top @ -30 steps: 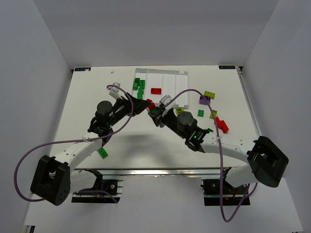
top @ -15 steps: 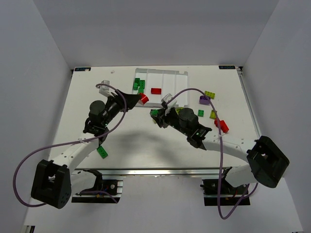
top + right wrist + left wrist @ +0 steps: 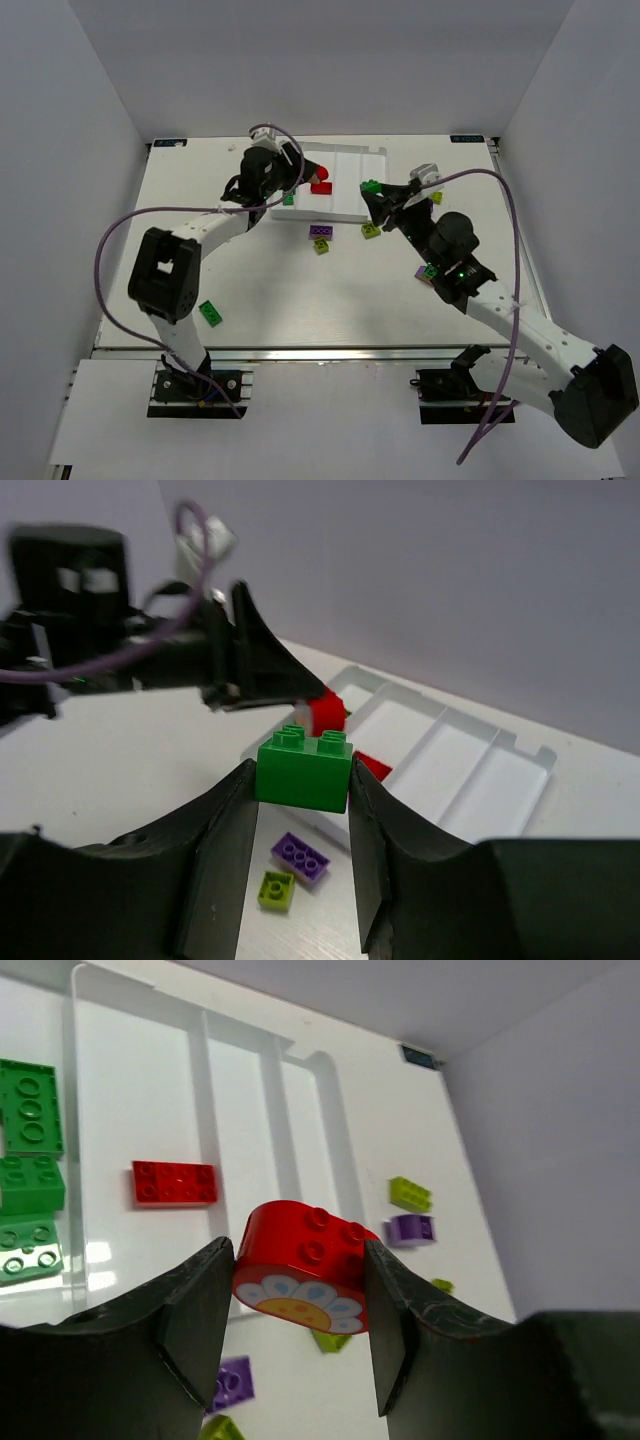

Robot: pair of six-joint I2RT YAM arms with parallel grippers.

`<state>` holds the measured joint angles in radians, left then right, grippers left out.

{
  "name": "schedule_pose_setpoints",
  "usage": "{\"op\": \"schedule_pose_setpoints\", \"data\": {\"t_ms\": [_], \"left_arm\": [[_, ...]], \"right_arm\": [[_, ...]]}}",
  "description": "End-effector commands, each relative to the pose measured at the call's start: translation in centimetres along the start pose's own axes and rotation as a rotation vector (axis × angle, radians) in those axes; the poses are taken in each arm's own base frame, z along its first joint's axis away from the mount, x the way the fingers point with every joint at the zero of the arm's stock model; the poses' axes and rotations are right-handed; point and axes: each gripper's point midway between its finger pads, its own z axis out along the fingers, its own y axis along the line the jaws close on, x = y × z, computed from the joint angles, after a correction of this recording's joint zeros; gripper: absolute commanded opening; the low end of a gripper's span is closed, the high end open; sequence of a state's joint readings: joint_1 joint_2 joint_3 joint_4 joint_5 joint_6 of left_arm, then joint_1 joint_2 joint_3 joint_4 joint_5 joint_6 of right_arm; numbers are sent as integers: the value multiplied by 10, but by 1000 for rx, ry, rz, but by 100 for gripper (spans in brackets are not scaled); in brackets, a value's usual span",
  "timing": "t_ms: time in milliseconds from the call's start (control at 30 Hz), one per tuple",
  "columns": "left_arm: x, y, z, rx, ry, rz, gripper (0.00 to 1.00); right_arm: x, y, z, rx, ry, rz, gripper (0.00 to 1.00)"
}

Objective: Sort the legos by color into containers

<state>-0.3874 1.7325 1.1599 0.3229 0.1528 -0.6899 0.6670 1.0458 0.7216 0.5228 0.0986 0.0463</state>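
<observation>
STATE: left gripper (image 3: 300, 1305) clamped on red curved brick (image 3: 305, 1260) | TARGET: tray (image 3: 240, 1110) compartment holding red flat brick (image 3: 173, 1182), ahead-left of jaws | OTHER: right gripper (image 3: 300, 810) grasping green brick (image 3: 303, 770), farther off.

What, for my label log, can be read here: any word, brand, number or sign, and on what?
No text is readable.
Small dark sticker at the far corner of the white table: too blurred to read.
Red rounded plastic brick between the left fingers: a printed flower picture, no letters.
</observation>
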Motion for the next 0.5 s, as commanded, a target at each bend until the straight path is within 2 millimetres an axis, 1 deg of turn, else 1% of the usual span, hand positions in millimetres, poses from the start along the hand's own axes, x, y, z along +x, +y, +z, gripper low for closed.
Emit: {"op": "schedule_pose_setpoints", "data": {"t_ms": [0,33,67,100,133,167,200,233,267,300,333,367,400,433,467], "left_arm": [[-13,18,29,-127,-18,81,0],[-10,24,36,-148,-5,89,0],[1,43,49,-203,13,93,0],[-9,40,58,-204,-7,98,0],[-4,48,64,-231,11,102,0],[8,65,74,-276,31,102,0],[11,70,79,-287,37,102,0],[5,68,86,-288,31,104,1],[7,71,91,-296,36,104,5],[18,83,98,-320,57,104,7],[12,80,103,-322,46,106,9],[12,82,106,-328,48,110,18],[17,88,109,-339,55,110,26],[11,84,113,-329,41,109,32],[12,83,114,-325,44,107,35]], "right_arm": [[-23,1,-12,-23,-75,34,0],[-25,3,-14,-32,-77,38,0],[-29,2,-17,-38,-89,39,0],[-32,2,-19,-40,-98,41,0],[-32,3,-20,-47,-97,44,0],[-37,2,-22,-46,-110,44,0],[-39,3,-23,-51,-115,42,0],[-39,3,-24,-56,-117,39,0],[-40,3,-27,-55,-124,35,0],[-43,2,-28,-54,-135,35,0],[-44,5,-28,-69,-137,31,0],[-45,5,-29,-77,-140,30,0],[-45,5,-29,-77,-140,29,0],[-45,5,-29,-76,-140,29,0],[-45,4,-29,-73,-140,29,0]]}}
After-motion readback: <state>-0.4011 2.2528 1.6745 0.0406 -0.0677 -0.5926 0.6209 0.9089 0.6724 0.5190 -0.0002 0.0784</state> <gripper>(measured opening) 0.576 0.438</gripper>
